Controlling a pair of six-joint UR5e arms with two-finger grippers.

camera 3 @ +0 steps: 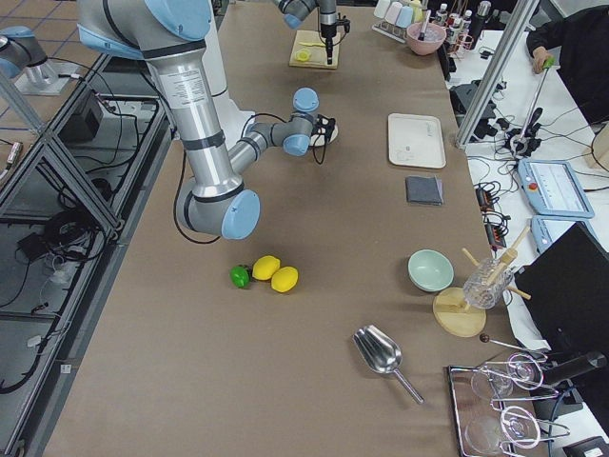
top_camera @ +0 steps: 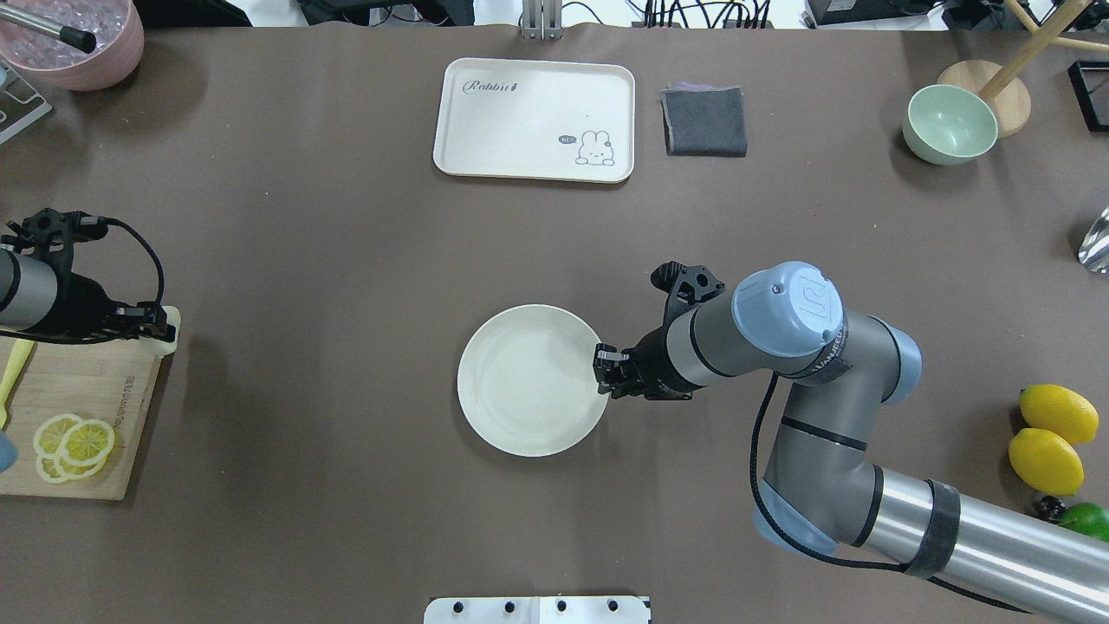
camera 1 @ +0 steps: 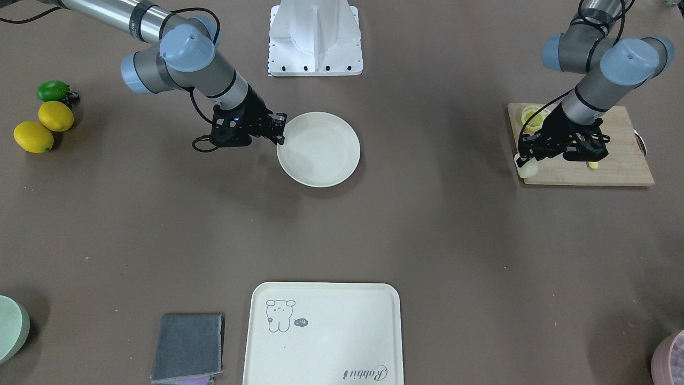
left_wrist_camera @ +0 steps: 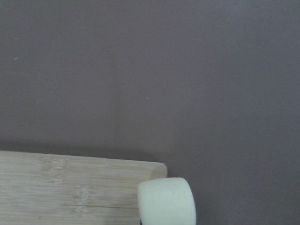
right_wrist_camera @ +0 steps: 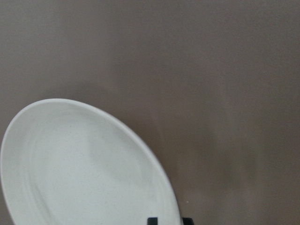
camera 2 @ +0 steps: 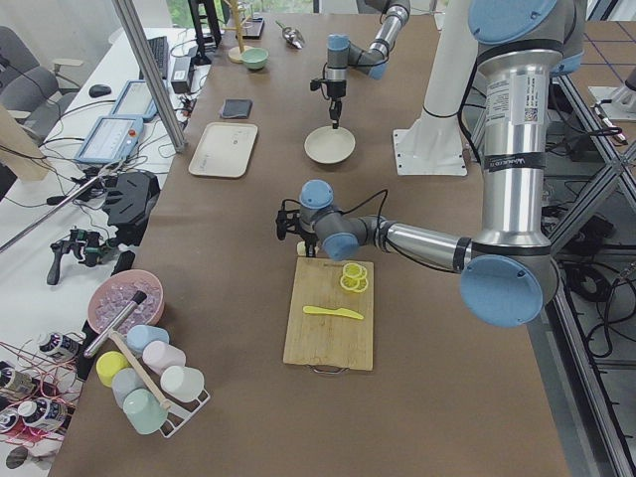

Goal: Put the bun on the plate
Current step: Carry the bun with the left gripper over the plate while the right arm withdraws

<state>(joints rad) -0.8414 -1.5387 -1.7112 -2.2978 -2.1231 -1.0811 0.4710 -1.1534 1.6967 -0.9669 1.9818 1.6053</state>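
Observation:
The bun (camera 1: 529, 169) (top_camera: 172, 328) (left_wrist_camera: 166, 202) is a small pale cream lump at the corner of the wooden cutting board (camera 1: 614, 166) (left_wrist_camera: 70, 187). My left gripper (camera 1: 522, 160) (top_camera: 165, 328) is shut on it. The round cream-white plate (camera 1: 320, 155) (top_camera: 520, 381) (right_wrist_camera: 84, 168) lies mid-table with nothing on it. At its rim on the robot's right side, my right gripper (camera 1: 280, 131) (top_camera: 604, 368) is shut on the edge. Only the dark fingertips (right_wrist_camera: 152, 221) show in the right wrist view, with the rim between them.
Lemon slices (top_camera: 74, 438) and a yellow knife (top_camera: 17, 364) lie on the board. A rectangular cream tray (top_camera: 533, 117) and grey cloth (top_camera: 704, 121) sit at the far edge. A green bowl (top_camera: 949, 126) and lemons (top_camera: 1053, 433) are on the robot's right, a pink bowl (top_camera: 78, 43) far left.

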